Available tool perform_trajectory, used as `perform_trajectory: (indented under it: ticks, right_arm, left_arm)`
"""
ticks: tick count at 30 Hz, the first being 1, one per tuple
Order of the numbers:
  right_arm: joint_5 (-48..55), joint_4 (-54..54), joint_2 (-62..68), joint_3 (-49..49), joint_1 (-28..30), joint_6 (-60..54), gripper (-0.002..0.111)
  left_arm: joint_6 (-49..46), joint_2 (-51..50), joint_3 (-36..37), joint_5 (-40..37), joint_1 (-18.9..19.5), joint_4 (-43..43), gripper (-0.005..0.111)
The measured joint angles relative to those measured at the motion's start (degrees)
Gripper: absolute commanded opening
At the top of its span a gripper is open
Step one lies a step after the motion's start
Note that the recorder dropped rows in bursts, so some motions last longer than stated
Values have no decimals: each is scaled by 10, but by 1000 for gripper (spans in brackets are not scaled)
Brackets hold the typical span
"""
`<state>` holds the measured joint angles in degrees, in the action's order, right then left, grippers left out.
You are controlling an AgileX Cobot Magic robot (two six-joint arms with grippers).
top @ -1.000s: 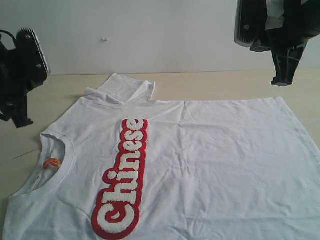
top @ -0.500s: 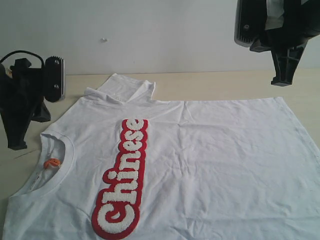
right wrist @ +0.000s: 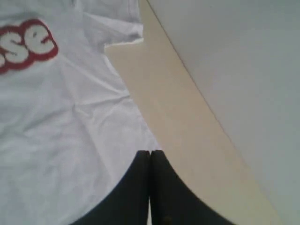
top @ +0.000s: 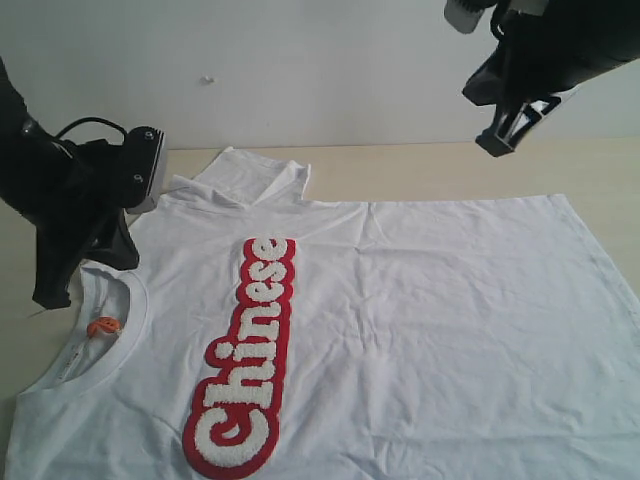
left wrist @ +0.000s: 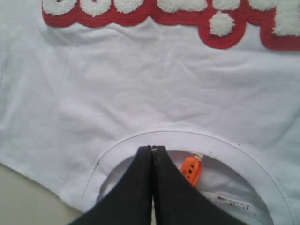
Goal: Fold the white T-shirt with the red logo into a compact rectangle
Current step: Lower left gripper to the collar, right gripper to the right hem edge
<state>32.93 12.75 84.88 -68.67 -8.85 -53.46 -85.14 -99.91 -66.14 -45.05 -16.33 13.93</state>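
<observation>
The white T-shirt lies flat and wrinkled across the table, collar at the left, one sleeve folded in at the back. Down its chest runs the red logo, also seen in the left wrist view as the red logo. An orange neck tag sits inside the ribbed collar. My left gripper is shut and empty, hovering well above the collar beside the orange neck tag. High above the shirt's far right edge, my right gripper is shut with nothing in it; it shows as the right gripper over the hem.
The beige table shows as a bare strip behind the shirt, ending at a white wall. The folded sleeve lies at the back left. More bare table runs beside the shirt's edge.
The left arm has swung right and down toward the collar. The right arm has tilted and shifted slightly left, still high. The shirt has not moved.
</observation>
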Motion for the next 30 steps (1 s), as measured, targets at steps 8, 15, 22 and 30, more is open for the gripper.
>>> perform_trajectory:
  ticks: [8, 15, 22, 30]
  right_arm:
    - [3, 60, 0, 0, 0, 109, 0]
    - [-8, 57, 0, 0, 0, 113, 0]
    - [92, -114, 26, 0, 0, 20, 0]
    - [189, -230, 149, 0, 0, -77, 0]
  left_arm:
    - [1, -51, -41, -50, 0, 0, 0]
    - [1, -57, -43, -43, 0, -12, 0]
    - [0, -60, -43, -42, 0, -14, 0]
    - [0, -66, -43, -42, 0, -16, 0]
